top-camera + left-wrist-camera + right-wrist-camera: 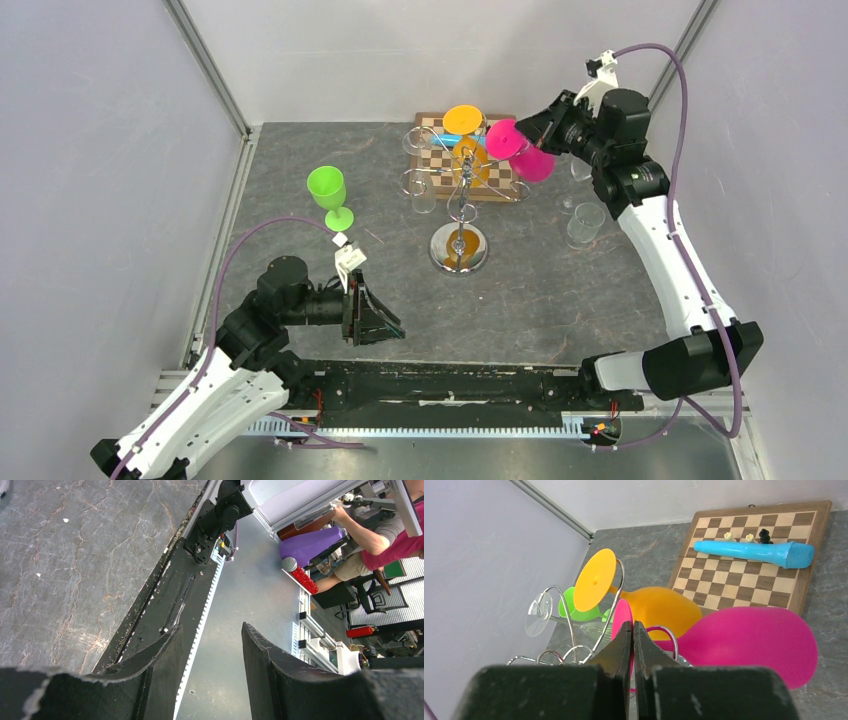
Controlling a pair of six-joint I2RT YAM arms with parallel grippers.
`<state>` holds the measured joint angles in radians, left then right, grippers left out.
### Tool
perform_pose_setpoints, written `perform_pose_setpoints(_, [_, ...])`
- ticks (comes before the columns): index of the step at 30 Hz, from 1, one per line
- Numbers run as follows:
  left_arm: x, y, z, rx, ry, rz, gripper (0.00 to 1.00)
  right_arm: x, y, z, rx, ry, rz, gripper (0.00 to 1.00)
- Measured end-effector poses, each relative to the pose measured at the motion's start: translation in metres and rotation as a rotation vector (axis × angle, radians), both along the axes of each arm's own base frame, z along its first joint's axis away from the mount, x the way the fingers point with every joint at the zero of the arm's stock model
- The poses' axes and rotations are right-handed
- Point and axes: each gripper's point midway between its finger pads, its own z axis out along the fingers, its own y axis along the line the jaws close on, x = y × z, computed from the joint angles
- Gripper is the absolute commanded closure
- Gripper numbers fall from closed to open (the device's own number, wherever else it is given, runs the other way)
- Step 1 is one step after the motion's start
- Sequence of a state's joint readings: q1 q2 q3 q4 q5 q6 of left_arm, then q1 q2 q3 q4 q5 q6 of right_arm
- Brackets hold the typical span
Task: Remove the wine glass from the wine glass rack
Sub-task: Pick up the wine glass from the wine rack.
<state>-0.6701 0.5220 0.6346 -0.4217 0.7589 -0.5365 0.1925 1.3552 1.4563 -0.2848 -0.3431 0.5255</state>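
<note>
The chrome wine glass rack (459,248) stands mid-table; its curled wire arms (661,627) show in the right wrist view. An orange wine glass (466,135) hangs on it. My right gripper (518,135) is at the rack's top right, shut on the thin foot of a pink wine glass (532,160). This glass (754,640) lies tilted, its stem still inside a wire loop. The gripper's (632,625) jaws pinch the pink foot. My left gripper (395,325) is open and empty, high above the table near the front edge (212,630).
A green wine glass (328,190) stands upright on the table to the left. A chessboard (495,185) with a blue microphone (754,552) lies behind the rack. Clear glasses hang on the rack (423,195); others stand at the right (585,222).
</note>
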Motion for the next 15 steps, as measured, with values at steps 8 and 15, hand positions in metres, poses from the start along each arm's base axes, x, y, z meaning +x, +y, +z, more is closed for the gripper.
perform_pose_setpoints(8, [0.001, 0.0, -0.001, 0.004, 0.003, 0.003, 0.46, -0.004, -0.009, 0.0, 0.101, 0.028, -0.031, 1.0])
perform_pose_setpoints(15, [0.002, 0.0, -0.002, 0.007, 0.004, 0.008, 0.47, -0.005, -0.023, -0.002, 0.188, 0.039, -0.078, 1.0])
